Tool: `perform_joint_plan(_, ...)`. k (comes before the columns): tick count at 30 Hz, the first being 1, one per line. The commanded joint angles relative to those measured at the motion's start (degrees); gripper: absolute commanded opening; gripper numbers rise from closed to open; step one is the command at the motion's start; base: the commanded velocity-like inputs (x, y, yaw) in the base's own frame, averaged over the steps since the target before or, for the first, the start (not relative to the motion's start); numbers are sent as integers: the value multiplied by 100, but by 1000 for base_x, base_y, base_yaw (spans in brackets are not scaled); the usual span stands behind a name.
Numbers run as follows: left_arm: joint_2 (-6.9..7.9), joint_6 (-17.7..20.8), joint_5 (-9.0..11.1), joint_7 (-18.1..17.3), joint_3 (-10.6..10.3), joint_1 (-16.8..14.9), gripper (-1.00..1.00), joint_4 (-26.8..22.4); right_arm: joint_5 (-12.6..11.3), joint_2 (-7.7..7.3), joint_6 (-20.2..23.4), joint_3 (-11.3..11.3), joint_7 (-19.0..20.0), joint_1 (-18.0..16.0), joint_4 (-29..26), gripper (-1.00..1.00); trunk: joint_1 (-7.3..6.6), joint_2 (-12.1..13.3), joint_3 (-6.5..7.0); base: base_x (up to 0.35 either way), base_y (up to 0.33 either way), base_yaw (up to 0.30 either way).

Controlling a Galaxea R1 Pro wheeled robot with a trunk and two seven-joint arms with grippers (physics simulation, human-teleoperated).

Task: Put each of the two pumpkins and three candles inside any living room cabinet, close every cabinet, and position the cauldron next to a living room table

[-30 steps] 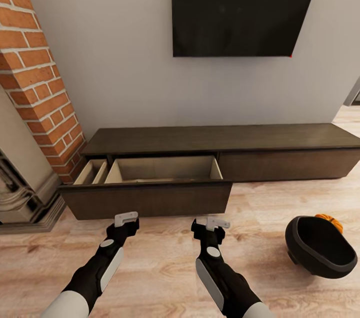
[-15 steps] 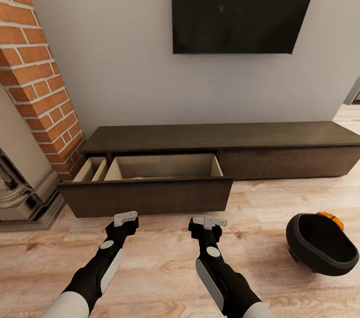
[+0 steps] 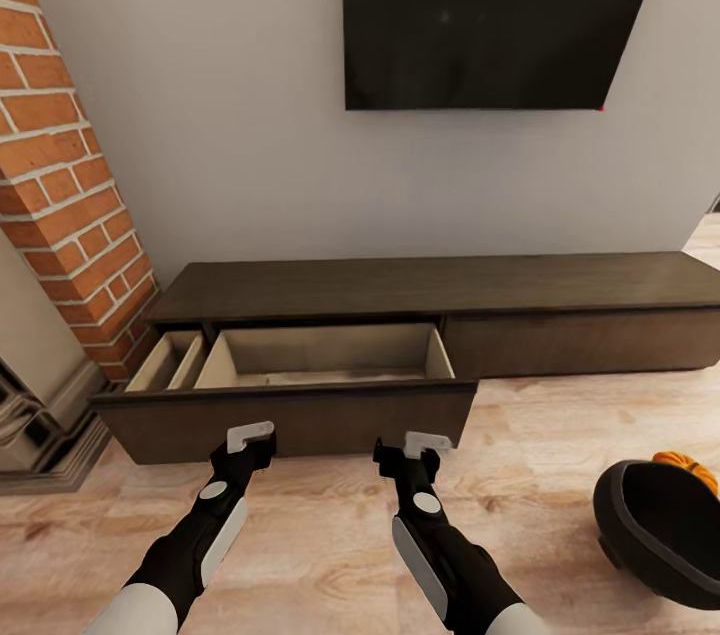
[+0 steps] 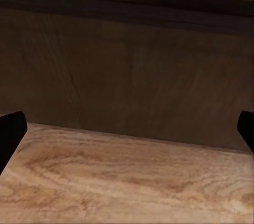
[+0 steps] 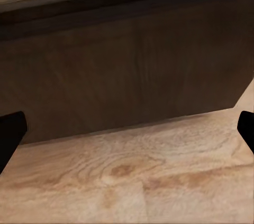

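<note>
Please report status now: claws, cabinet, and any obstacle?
Left claw open, empty. Right claw open, empty. Cabinet drawer open, close ahead. Cauldron on floor at right, pumpkin behind.

Long dark-brown cabinet [image 3: 440,287] against a grey wall, its left drawer [image 3: 290,410] pulled out, pale wood inside, under a black wall screen [image 3: 490,10]; brick column [image 3: 60,175] at left. Left gripper [image 3: 250,436] and right gripper [image 3: 428,442] low over the wooden floor [image 3: 540,435], just short of the drawer front, fingers spread apart, nothing held. Black cauldron [image 3: 665,535] on floor at far right, tilted, with an orange pumpkin [image 3: 688,467] just behind its rim.
</note>
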Motion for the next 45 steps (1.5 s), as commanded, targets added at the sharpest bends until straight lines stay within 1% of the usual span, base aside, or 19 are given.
perform_joint_plan(1, 5, 3, 48, 41, -29, -2, 100, -6, -34, 0, 17, 10, 1, -4, -4, 100, 1, -2, -5, 131, 0, 0)
perform_joint_plan(8, 12, 0, 48, 39, -30, -2, 100, 2, -53, 0, 49, -3, 243, -4, 0, 100, 1, -2, -5, 30, 0, 0)
perform_joint_plan(33, 15, -10, 39, 44, -29, -1, 100, 73, -50, 0, 42, -28, 277, -4, 83, 100, 547, -998, -455, 0, 0, 0)
perform_joint_plan(41, 14, -32, 39, 45, -30, 4, 100, 73, -50, 0, 42, -28, 277, -4, 84, 100, 547, -998, -455, 4, 0, 0)
perform_joint_plan(45, 21, -237, 52, 45, -29, 6, 100, 81, -43, 0, 42, -28, 277, -4, 84, 100, 547, -998, -455, 215, 62, 0)
